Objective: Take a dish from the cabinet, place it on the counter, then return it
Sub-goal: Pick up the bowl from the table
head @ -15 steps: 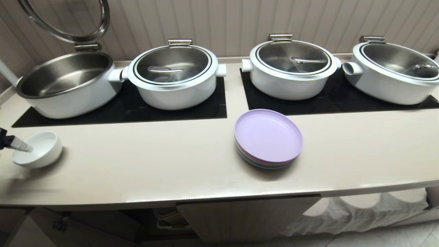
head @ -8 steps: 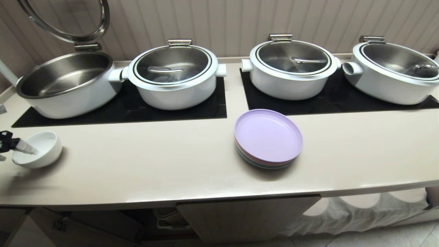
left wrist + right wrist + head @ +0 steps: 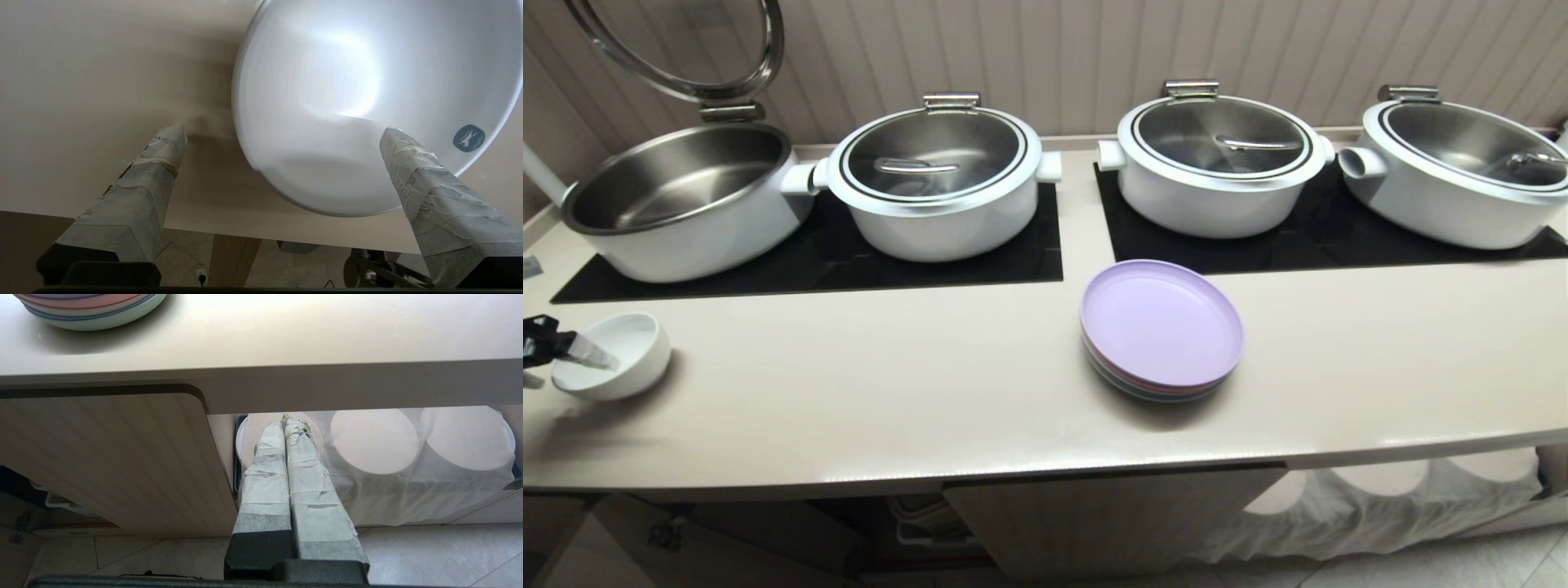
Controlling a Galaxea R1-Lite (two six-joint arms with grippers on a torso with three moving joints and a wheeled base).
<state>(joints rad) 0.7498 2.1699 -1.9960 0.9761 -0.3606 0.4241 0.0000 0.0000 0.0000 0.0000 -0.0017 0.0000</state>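
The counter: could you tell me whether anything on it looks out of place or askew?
Only the far-left pot: its lid stands raised while the other three are shut. The bowl sits upright on the counter.

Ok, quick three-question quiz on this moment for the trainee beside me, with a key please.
1. True or false: the left gripper is clamped on the dish.
2. What sits stacked mid-counter? A) lilac plates B) glasses C) forks
3. Fill in: the right gripper hangs below the counter edge with its fingers ____.

Key: 1 false, its fingers stand wide apart, one over the dish, one outside it; 2 A, lilac plates; 3 shut.
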